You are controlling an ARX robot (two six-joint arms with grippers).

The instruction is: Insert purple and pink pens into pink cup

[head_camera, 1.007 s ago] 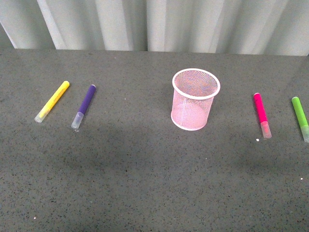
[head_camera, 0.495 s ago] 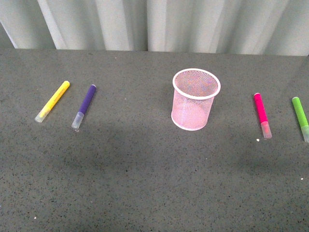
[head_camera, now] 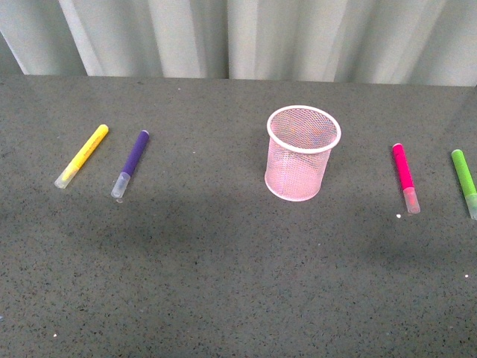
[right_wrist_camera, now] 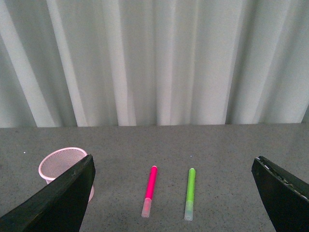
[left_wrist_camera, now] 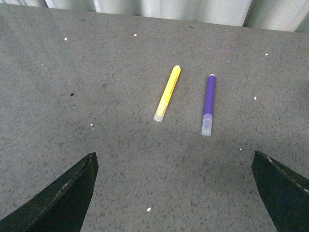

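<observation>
left claw (left_wrist_camera: 174,157): hanging over the dark grey speckled table (head_camera: 223,291), fingers spread wide, gripping nothing
right claw (right_wrist_camera: 174,162): also hanging with fingers wide apart, nothing between them
deep purple clear-capped marker pen (left_wrist_camera: 209,104): lying flat ahead of left claw, well apart from it, inside the span of its fingers, cap end nearer the claw
yellow clear-capped marker pen (left_wrist_camera: 167,93): lying just beside the purple one, on its outer side, not touching; not a target
magenta pink clear-capped marker pen (right_wrist_camera: 150,189): lying flat ahead of right claw, well apart, cap end nearer the claw
green clear-capped marker pen (right_wrist_camera: 189,193): lying near the pink one on its outer side; not a target
light pink wire-mesh cylindrical cup (head_camera: 294,175): standing upright between the two claws' reach, partly hiding behind one right-claw finger; looking empty
white pleated curtain (head_camera: 238,37): hanging behind the table's far edge
progress: nothing is going in yet; both target pens are waiting on the table, so both pick-ups and both drops are remaining
change: front view is looking the same as half a second and a second ago; no pen or cup is shifting
</observation>
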